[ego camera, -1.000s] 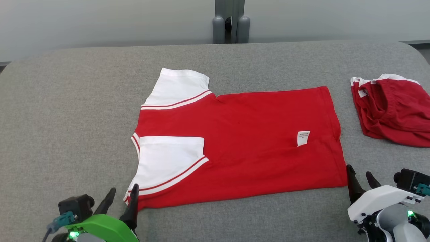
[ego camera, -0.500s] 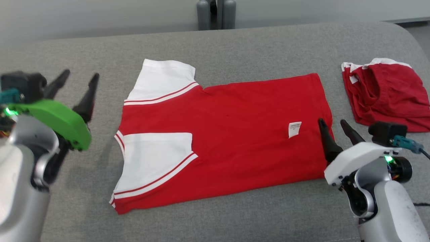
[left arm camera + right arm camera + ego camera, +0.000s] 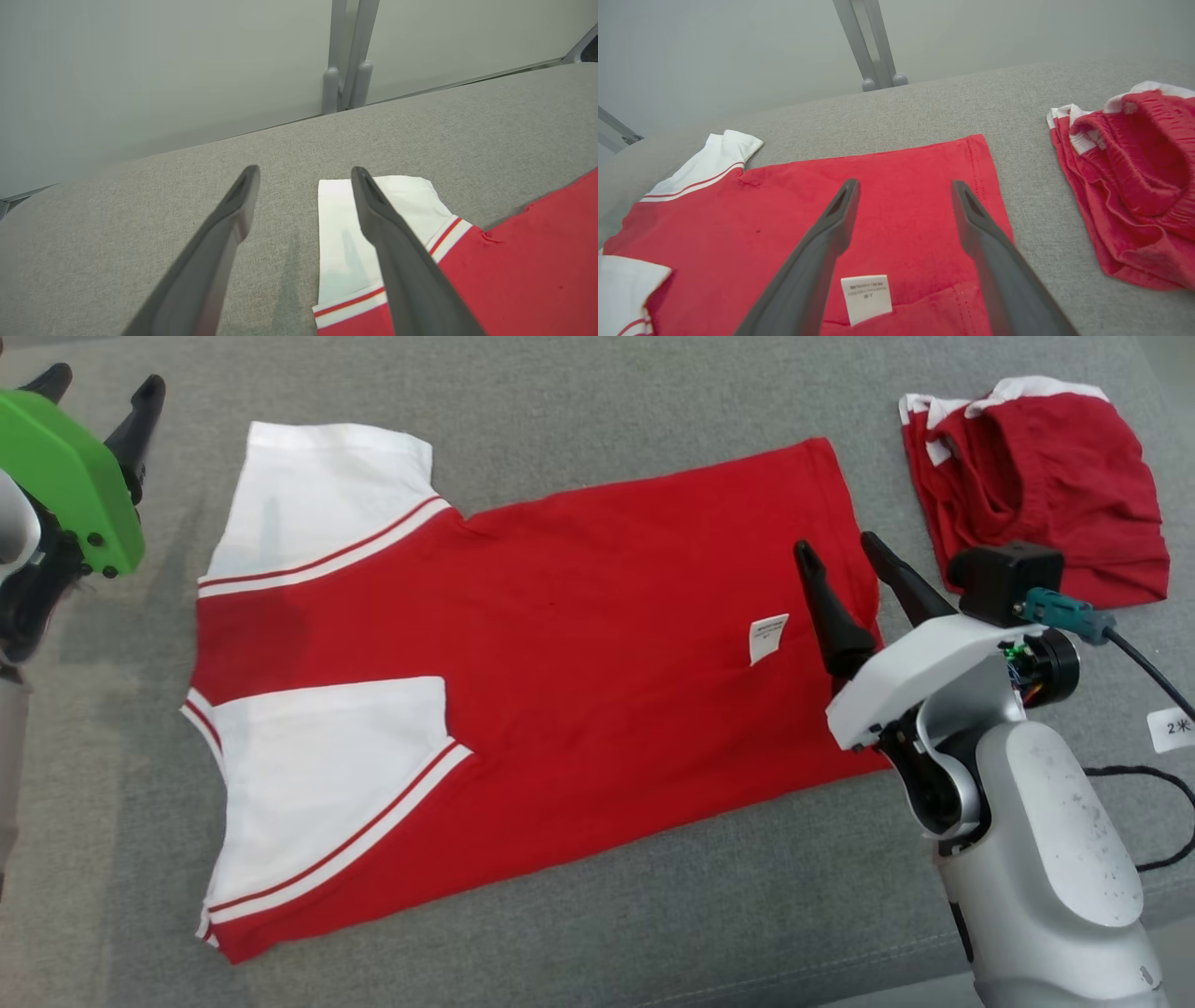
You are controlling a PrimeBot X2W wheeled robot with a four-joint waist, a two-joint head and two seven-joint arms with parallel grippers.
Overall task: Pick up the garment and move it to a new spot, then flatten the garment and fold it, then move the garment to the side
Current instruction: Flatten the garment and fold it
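Note:
The garment is a red T-shirt with white sleeves, lying flat on the grey table. Its near sleeve is folded onto the body, and a white label shows near the hem. My left gripper hangs open above the table, left of the far sleeve, apart from the cloth. In the left wrist view, the left gripper has bare table and the sleeve's edge between its fingers. My right gripper is open above the hem end. The right wrist view shows that gripper empty over the garment, with the label below it.
A second red and white garment lies bunched at the far right of the table, also seen as a heap in the right wrist view. A black cable and a small white tag sit at the right edge. Grey posts stand behind the table.
The head camera has tilted down and closer. My left gripper rose from the shirt's near corner to beside the far sleeve. My right gripper moved forward over the hem. Both stayed open.

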